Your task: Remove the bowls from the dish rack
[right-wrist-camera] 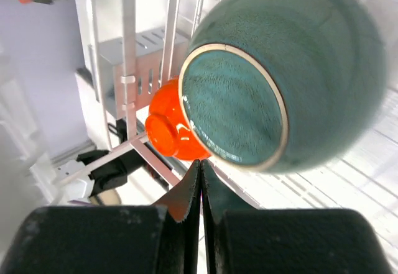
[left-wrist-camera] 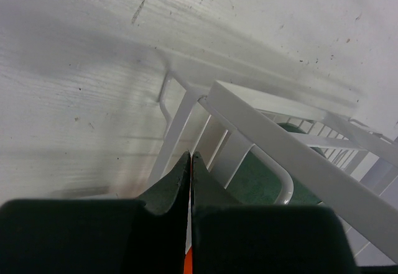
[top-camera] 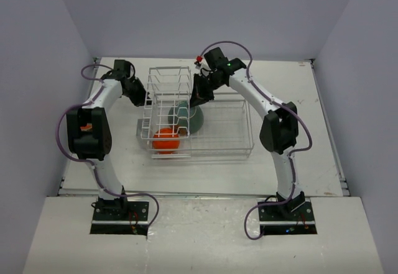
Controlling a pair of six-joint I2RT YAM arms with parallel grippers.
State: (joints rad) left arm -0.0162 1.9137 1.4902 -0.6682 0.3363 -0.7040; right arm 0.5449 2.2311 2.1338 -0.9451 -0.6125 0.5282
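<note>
Your arm bases sit nearest, bolted at the table's near edge. From above, the dish rack stands mid-table. An orange bowl lies in its near-left part, with a teal bowl just behind it beside the upright slots. The left gripper is at the rack's left end and the right gripper is by the teal bowl.

Left wrist: your fingers are pressed together, empty, just outside a rack corner.

Right wrist: your fingers are likewise closed on nothing. The teal bowl's underside faces them, with the orange bowl beyond.

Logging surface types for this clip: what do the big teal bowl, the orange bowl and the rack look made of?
Teal bowl: likely glazed ceramic, with a speckled glaze and a pale bare foot ring. Orange bowl: glossy with sharp highlights; ceramic or plastic, unclear. Rack: white-coated metal wire, probably.
</note>
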